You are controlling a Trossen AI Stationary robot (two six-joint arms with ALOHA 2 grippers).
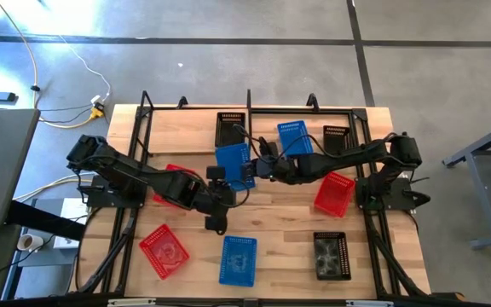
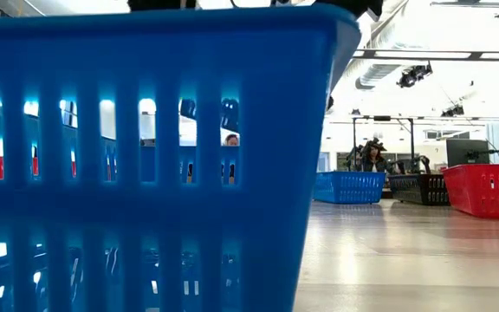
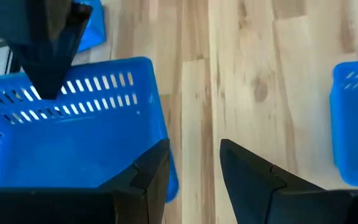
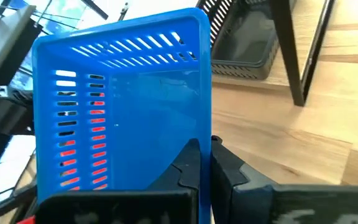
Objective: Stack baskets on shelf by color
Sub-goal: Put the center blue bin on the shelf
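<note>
**Blue basket held by the right claw over the middle of the counter**

The wooden counter [image 1: 271,213] carried the shelf [image 1: 194,128], a light board framed in thin black tubing along the far half. On it sat a black basket [image 1: 230,128] near the upright divider, a blue basket [image 1: 295,136] further right and another black basket [image 1: 336,136] beyond that.

Both dark arms reached in toward the centre. The right claw [image 4: 205,163] was clamped together on the wall of a blue basket [image 1: 234,164], which was tilted on its side in the grip. The left claw [image 3: 194,163] stood with its fingers apart, one finger [image 3: 151,168] against the rim of that same basket and the other clear of it, so it had no firm grip.

A red basket [image 1: 334,193] lay tilted on the right of the counter, and another red basket [image 1: 174,183] showed partly under the left arm. Along the near edge sat a third red basket [image 1: 163,249], a blue basket [image 1: 238,259] and a black basket [image 1: 332,255].
</note>
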